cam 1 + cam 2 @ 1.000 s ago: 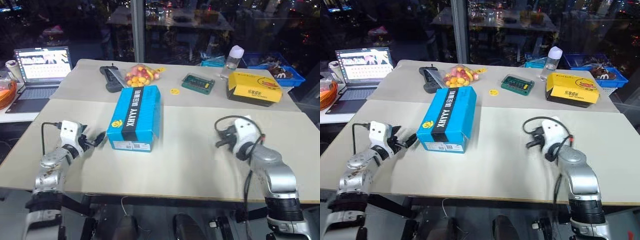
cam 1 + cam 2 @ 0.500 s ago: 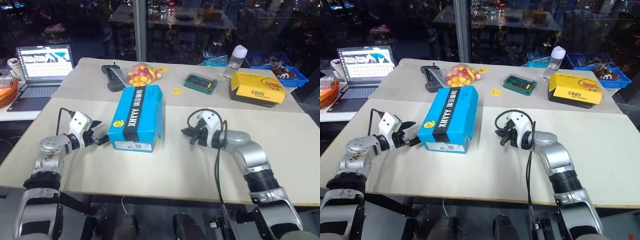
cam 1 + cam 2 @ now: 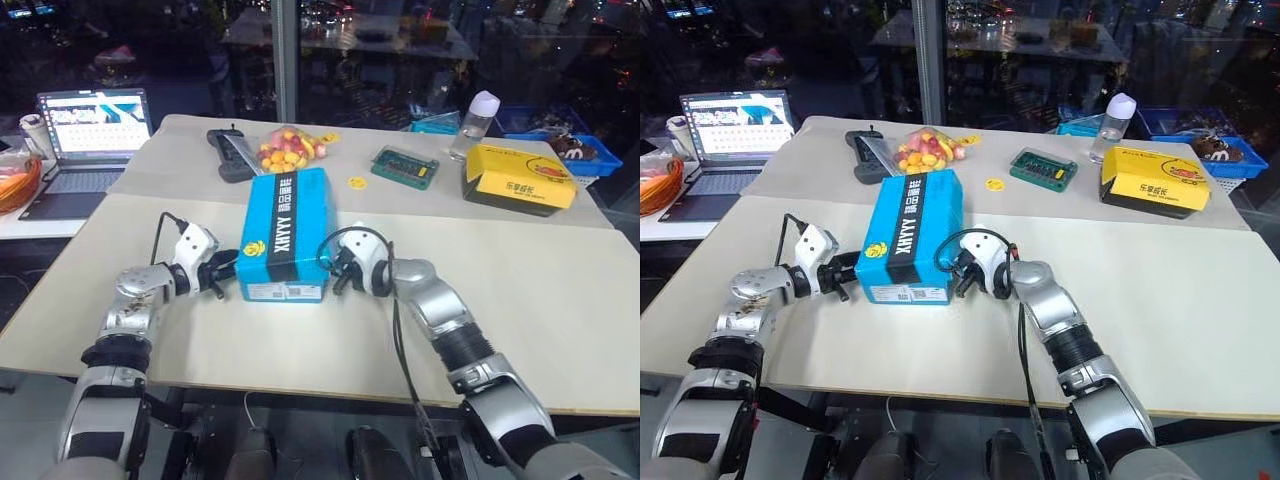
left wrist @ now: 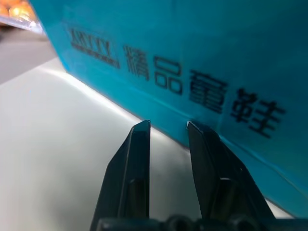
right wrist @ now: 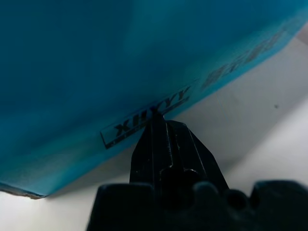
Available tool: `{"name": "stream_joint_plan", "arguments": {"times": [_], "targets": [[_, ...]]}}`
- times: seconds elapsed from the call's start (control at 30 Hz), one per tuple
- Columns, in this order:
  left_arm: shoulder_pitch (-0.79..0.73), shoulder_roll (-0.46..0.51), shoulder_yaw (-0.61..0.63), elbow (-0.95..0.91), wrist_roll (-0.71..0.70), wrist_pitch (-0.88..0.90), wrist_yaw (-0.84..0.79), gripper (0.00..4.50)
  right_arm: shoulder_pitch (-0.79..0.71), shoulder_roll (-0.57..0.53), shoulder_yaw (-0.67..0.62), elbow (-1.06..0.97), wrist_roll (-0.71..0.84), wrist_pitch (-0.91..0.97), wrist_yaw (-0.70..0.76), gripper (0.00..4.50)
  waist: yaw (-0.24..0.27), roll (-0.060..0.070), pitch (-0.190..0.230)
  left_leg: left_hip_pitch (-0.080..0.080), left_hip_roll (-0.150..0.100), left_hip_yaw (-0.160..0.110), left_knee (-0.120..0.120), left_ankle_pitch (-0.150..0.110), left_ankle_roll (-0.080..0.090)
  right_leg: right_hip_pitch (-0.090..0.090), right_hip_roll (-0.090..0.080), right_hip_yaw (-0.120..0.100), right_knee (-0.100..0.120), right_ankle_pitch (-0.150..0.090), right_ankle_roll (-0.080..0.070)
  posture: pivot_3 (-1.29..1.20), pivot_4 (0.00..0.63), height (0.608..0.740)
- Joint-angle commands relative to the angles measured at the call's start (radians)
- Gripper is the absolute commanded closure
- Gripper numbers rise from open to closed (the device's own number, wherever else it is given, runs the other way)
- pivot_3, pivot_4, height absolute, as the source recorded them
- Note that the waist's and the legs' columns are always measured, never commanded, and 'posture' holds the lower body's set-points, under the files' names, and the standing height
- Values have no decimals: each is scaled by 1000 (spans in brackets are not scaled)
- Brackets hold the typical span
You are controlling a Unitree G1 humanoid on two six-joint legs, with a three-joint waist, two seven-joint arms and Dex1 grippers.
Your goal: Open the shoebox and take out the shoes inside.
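Your shoebox (image 3: pixel 284 235) lies long axis pointing away from you, flanked by the left gripper (image 3: pixel 222 271) (partly open, empty) and the closed right gripper (image 3: pixel 335 272), both at its near end.

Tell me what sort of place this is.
Probably an office or lab workspace at night: a pale table against dark glass walls, an open laptop on a side desk, and a green circuit board among clutter.
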Motion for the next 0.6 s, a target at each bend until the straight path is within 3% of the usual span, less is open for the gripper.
{"name": "stream_joint_plan", "arguments": {"times": [0.03, 0.37, 0.6], "targets": [[17, -26, -31, -129, -18, 28, -29, 3237, 9, 9, 5, -137, 9, 25, 13, 4500, -1, 0, 0, 0, 0, 0, 0, 0, 0, 0, 0, 0, 0, 0, 0, 0, 150, 673], [164, -25, -66, -469, -60, 202, -60, 3237, 230, -152, -16, -598, 60, 295, 62, 4500, -1, 0, 0, 0, 0, 0, 0, 0, 0, -1, 0, 0, 4, -4, -4, 0, 150, 673], [217, 6, -55, -517, -55, 226, -67, 3237, 316, -209, -14, -747, 97, 419, 70, 4500, -6, 0, 0, 2, 0, 0, 0, 0, 0, -1, 0, 0, 4, -4, -5, 0, 150, 673]]}}
